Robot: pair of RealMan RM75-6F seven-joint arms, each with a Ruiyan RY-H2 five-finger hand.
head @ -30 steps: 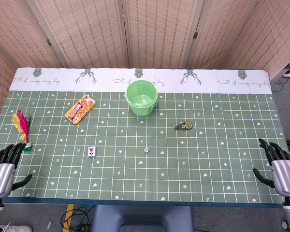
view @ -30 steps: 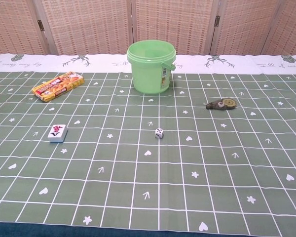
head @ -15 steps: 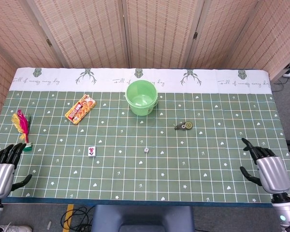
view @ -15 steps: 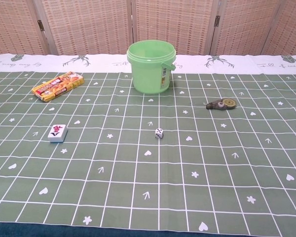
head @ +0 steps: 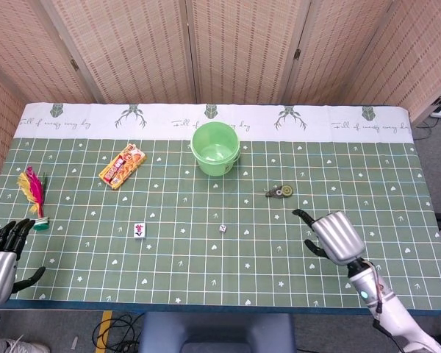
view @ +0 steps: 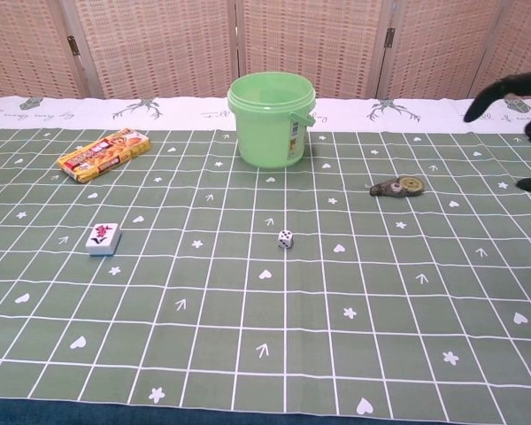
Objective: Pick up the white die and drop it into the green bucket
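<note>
The small white die point(head: 223, 229) point(view: 286, 238) lies on the green checked cloth near the table's middle. Behind it, at the far centre, the green bucket point(head: 215, 148) point(view: 271, 118) stands upright and holds nothing. To the right of the die, my right hand point(head: 332, 235) hovers over the cloth, open with its dark fingers spread toward the left; in the chest view only its fingertips point(view: 504, 92) show at the right edge. At the table's near left corner rests my left hand point(head: 1, 254), open and holding nothing.
A snack packet point(head: 122, 165) lies at the back left and a pink-feathered shuttlecock point(head: 33, 193) at the left edge. A mahjong tile point(head: 140, 230) sits left of the die. A small tape dispenser point(head: 281, 192) lies just beyond my right hand.
My right hand has swung in from the table's right front corner toward the centre, but still well to the die's right. The left hand and all objects have stayed put.
</note>
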